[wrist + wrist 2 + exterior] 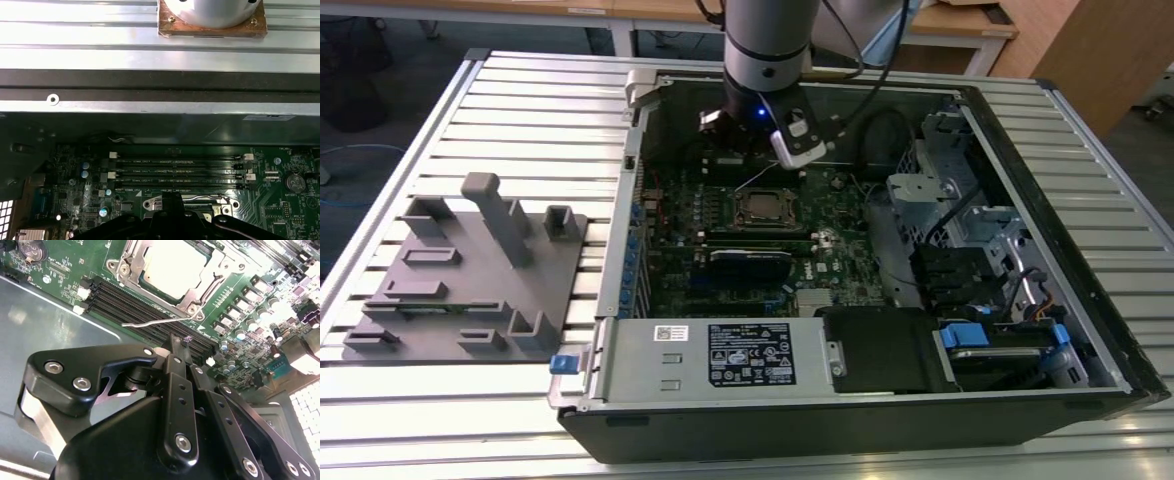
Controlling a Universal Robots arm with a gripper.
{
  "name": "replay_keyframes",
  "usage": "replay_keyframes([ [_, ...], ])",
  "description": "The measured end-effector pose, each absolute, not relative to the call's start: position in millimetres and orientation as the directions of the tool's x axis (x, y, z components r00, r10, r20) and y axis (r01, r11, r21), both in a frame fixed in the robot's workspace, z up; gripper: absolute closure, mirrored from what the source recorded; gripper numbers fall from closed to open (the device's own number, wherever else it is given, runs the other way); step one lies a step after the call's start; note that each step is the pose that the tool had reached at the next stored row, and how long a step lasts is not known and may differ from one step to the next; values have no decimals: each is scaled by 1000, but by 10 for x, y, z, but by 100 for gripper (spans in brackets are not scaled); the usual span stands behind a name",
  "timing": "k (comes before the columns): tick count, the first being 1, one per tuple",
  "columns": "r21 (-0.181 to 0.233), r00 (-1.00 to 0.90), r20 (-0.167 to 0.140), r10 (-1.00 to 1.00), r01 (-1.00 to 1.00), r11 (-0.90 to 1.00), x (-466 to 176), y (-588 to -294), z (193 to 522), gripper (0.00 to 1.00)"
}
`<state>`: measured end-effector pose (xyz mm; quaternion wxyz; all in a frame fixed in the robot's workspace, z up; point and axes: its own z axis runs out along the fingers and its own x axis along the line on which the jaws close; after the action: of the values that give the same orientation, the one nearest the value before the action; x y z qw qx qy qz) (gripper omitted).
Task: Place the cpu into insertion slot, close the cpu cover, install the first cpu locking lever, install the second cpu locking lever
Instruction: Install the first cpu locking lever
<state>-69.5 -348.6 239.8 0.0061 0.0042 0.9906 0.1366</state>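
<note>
Seating the thin silver wire locking lever point(150, 322) wants the black pincer point(175, 341), closed on nothing just beside it, pressing squarely without slipping. In the exterior view the dull silver square cpu point(765, 208) lies seated at the pincer's six o'clock.

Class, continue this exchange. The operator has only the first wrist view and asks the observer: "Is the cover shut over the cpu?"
Observer: Yes. In the second wrist view the cover lies flat around the cpu.
Operator: Are the levers locked down?
Observer: Apparently not both. One thin lever juts free over the memory slots.
</note>
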Motion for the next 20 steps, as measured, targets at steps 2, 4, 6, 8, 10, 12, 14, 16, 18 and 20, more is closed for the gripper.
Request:
replay_keyframes([
  [2, 268, -1000, -11, 10, 7, 963, -687, -3486, 2395, 90],
  [4, 265, -1000, -11, 11, 7, 964, -680, -3486, 2395, 90],
  [6, 262, -1000, -11, 11, 8, 965, -676, -3486, 2395, 90],
  [8, 261, -1000, -11, 11, 8, 965, -674, -3486, 2395, 90],
  [10, 260, -1000, -11, 11, 8, 966, -673, -3486, 2395, 90],
  [12, 259, -1000, -11, 11, 8, 966, -671, -3486, 2395, 90],
  [14, 249, -1000, -11, 11, 8, 968, -662, -3486, 2393, 90],
  [16, 248, -1000, -11, 11, 8, 969, -662, -3486, 2392, 90],
  [18, 246, -1000, -11, 11, 8, 969, -661, -3485, 2392, 90],
  [20, 243, -1000, -11, 12, 9, 970, -661, -3486, 2391, 90],
])
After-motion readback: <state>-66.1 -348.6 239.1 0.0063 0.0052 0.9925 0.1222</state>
